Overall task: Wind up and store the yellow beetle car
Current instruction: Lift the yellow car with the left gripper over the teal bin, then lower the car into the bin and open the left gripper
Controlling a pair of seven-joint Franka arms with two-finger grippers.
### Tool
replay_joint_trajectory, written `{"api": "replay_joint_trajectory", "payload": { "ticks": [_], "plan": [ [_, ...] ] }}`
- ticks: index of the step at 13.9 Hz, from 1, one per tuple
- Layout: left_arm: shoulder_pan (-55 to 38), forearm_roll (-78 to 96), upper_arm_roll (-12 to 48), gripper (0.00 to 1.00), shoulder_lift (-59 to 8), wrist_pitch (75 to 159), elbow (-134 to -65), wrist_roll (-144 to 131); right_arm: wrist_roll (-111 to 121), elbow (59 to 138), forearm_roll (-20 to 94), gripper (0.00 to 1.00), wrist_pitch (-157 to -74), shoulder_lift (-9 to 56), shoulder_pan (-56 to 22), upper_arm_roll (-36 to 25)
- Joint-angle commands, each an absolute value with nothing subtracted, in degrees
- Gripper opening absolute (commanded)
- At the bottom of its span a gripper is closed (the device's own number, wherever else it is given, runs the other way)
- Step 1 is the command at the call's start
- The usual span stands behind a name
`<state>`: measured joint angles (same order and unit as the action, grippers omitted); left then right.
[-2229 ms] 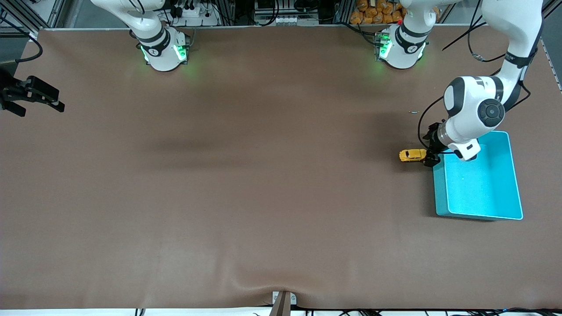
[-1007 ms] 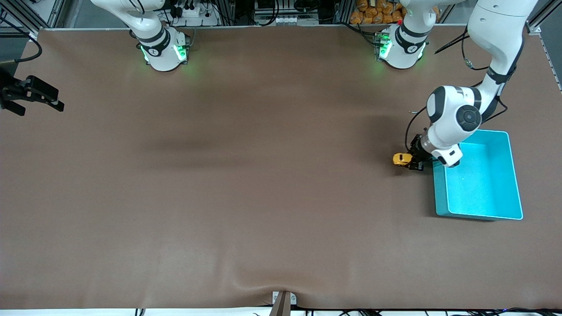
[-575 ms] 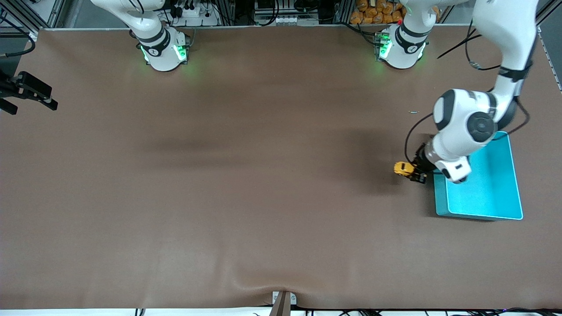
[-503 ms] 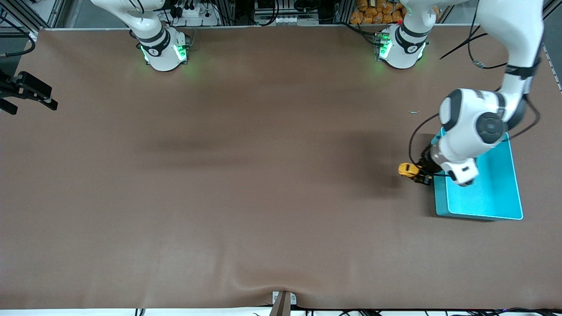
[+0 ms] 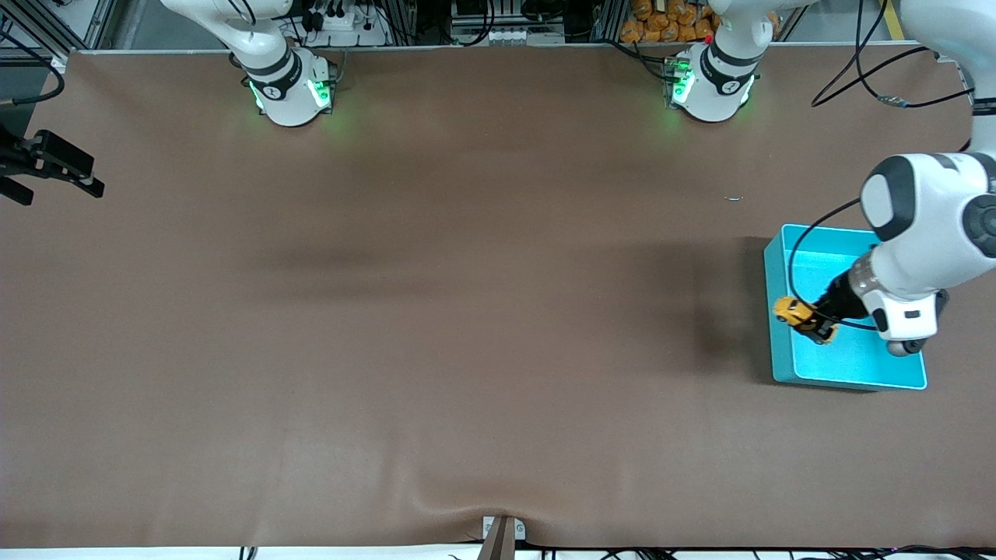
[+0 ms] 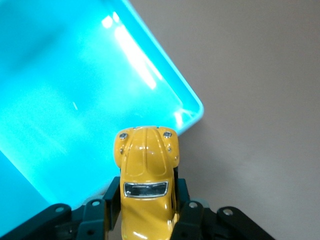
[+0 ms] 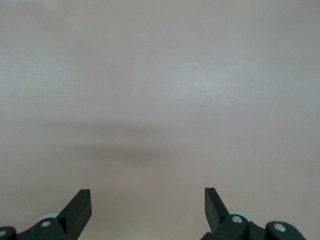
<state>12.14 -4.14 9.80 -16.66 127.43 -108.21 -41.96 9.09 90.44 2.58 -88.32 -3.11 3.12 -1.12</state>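
L gripper [image 5: 818, 325] fingers [image 6: 186, 220] are clamped on the sides of the yellow beetle car [image 5: 794, 312], w/ the car's rear half lost between them; only the rounded bonnet, two small headlights and the dark windscreen stick out in the left wrist view [image 6: 146, 175]. Wheels hidden there by the finger pads. From the front view the car is tiny, yellow-orange, tilted nose-out from the gripper, up in the air over the turquoise bin [image 5: 781, 257], just inside the bin's wall toward the right arm's end of the table. Can't tell how high above the bin floor. Left wrist view has the bin [image 6: 60, 100] cut off on two sides, one rounded corner showing, bare floor w/ glare streaks. L arm's wrist covers part of the bin's interior in the front view; its upper links run off the frame edge.

R gripper [image 5: 47, 165] waits over the table [image 5: 436, 311] edge at the right arm's end, partly cut off by the frame. Its fingers [image 7: 77, 207] stand wide apart w/ nothing between, only brown tabletop [image 7: 160, 100] below; just the fingertips show in the right wrist view.
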Motion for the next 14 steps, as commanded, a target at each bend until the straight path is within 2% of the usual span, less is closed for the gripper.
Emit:
{"api": "replay_joint_trajectory", "payload": {
  "ticks": [1,9,14],
  "plan": [
    [14.32,-7.47,10.37,0.0,-17.49,125.95,-106.96,-32.29,7.91,89.56,2.46,1.0,-87.71,-2.73,2.73,-1.05],
    [21.44,-7.56,10.37,0.0,-21.79,126.65,-108.19,0.06,7.91,89.65,2.55,1.0,-87.71,-2.02,2.72,-1.05],
    [23.38,-7.65,10.37,0.0,-26.09,131.74,-108.28,9.58,7.91,89.65,2.55,1.0,-87.63,-1.41,2.72,-0.97]
  ]
}}
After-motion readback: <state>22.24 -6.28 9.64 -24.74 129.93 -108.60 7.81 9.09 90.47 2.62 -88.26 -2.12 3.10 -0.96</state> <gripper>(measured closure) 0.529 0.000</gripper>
